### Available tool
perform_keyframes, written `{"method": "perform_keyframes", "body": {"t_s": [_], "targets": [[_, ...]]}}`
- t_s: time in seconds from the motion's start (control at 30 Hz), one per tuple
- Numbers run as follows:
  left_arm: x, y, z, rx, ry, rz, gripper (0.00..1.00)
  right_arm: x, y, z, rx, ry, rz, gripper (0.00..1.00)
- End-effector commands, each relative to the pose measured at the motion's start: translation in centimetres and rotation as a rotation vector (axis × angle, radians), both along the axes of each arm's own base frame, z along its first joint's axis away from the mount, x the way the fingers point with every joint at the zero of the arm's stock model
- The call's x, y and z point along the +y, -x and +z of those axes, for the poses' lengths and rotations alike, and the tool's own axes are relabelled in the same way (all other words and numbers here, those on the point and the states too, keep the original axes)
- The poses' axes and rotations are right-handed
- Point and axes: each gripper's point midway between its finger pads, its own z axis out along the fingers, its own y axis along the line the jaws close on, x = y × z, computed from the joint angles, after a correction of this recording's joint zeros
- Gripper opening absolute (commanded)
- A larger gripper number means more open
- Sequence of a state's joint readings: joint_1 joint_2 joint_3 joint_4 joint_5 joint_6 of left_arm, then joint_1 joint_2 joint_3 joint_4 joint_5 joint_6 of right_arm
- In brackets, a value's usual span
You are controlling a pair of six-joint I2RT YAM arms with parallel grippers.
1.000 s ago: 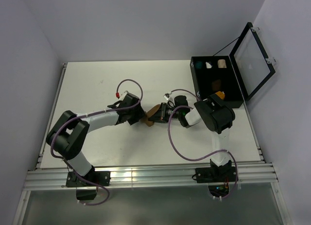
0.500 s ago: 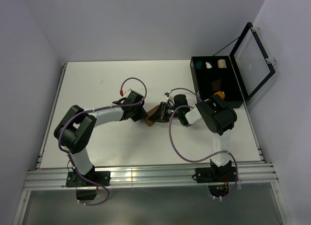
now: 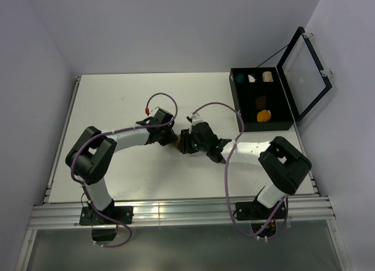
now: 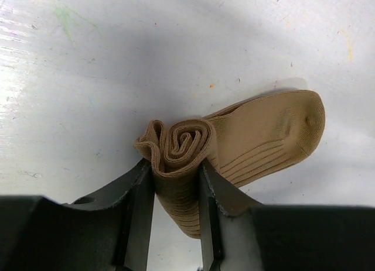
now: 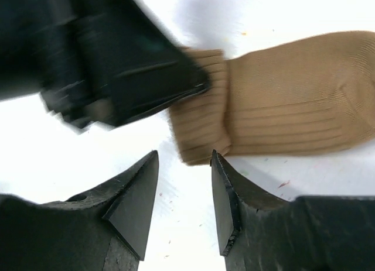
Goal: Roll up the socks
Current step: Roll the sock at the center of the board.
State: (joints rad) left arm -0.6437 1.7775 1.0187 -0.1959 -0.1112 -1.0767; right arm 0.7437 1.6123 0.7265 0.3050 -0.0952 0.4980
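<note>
While the left gripper (image 4: 176, 168) clamps the rolled end of the tan sock (image 4: 263, 136) at mid-table (image 3: 117, 101), toe flat and unrolled, right gripper (image 5: 184, 160) parted at the roll's edge, brown sock (image 3: 261, 99) and mustard sock (image 3: 264, 115) in the open case (image 3: 246, 107) far right.

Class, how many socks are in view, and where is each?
3. Tan sock: on the table, rolled end in the left gripper. Dark brown sock and mustard-orange sock: in the black case. Others could be hidden.
</note>
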Motion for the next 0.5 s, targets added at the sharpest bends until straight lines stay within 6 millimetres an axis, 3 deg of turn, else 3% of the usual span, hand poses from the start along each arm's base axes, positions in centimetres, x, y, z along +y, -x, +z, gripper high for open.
{"method": "perform_keyframes", "body": {"t_s": [0.0, 0.13, 0.3, 0.47], "targets": [[1.8, 2.7, -2.4, 0.102, -0.103, -0.044, 0.36, -2.2, -1.3, 1.4, -0.198, 0.213, -0.099, 0.49], [1.6, 2.6, -2.3, 0.104, -0.093, -0.048, 0.36, -0.5, -0.9, 2.0, -0.261, 0.262, -0.053, 0.5], [1.5, 2.7, -2.3, 0.109, -0.09, -0.055, 0.36, 1.4, -0.6, 0.8, -0.296, 0.337, 0.001, 0.5], [1.4, 2.6, -2.1, 0.104, -0.086, -0.055, 0.36, 2.0, -0.8, 0.9, -0.344, 0.387, -0.001, 0.5]]}}
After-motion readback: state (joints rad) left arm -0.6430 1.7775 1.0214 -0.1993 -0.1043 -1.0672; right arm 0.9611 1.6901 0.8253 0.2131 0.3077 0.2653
